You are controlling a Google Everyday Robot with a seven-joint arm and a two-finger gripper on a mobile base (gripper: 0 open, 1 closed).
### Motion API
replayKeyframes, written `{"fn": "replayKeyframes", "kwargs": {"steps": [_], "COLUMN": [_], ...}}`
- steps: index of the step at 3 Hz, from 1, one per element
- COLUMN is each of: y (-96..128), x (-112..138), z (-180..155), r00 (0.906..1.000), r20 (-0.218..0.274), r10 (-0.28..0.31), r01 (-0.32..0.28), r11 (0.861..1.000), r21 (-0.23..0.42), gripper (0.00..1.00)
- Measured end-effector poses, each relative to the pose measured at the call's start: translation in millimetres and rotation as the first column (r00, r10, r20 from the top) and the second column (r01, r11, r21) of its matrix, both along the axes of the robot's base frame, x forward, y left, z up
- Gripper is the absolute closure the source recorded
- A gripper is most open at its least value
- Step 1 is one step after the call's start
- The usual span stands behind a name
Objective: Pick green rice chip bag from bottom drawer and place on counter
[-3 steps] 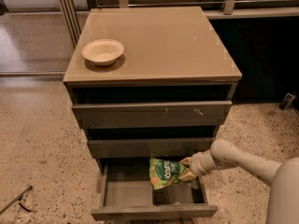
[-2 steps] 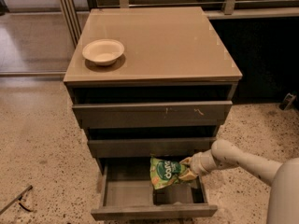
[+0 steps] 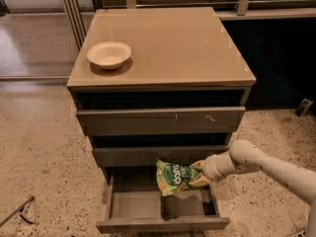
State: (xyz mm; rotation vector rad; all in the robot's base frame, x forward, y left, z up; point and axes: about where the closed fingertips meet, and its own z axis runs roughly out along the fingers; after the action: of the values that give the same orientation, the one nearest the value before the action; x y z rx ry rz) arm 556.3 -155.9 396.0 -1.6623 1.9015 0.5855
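The green rice chip bag (image 3: 173, 176) hangs just above the open bottom drawer (image 3: 163, 224), in front of the middle drawer's face. My gripper (image 3: 197, 173) is shut on the bag's right edge, reaching in from the right on the white arm (image 3: 266, 166). The bag is lifted off the drawer's grey inside and tilts a little. The counter (image 3: 168, 43) is the glossy beige top of the cabinet, well above the bag.
A white bowl (image 3: 109, 54) sits on the counter's left front part. The two upper drawers (image 3: 160, 120) stick out slightly above the bottom drawer. Speckled floor surrounds the cabinet; a dark thin object (image 3: 17, 212) lies at the lower left.
The bag and gripper have risen very slightly; otherwise the scene holds still.
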Motion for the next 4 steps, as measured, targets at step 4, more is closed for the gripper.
{"fn": "replayKeyframes", "kwargs": {"steps": [4], "y": [40.8], "x": [-61.1], "z": [161.5], "r00": [0.9972], "r20": [0.075], "r10": [0.004], "r01": [0.004], "r11": [0.995], "r21": [-0.103], "gripper": [1.0]}}
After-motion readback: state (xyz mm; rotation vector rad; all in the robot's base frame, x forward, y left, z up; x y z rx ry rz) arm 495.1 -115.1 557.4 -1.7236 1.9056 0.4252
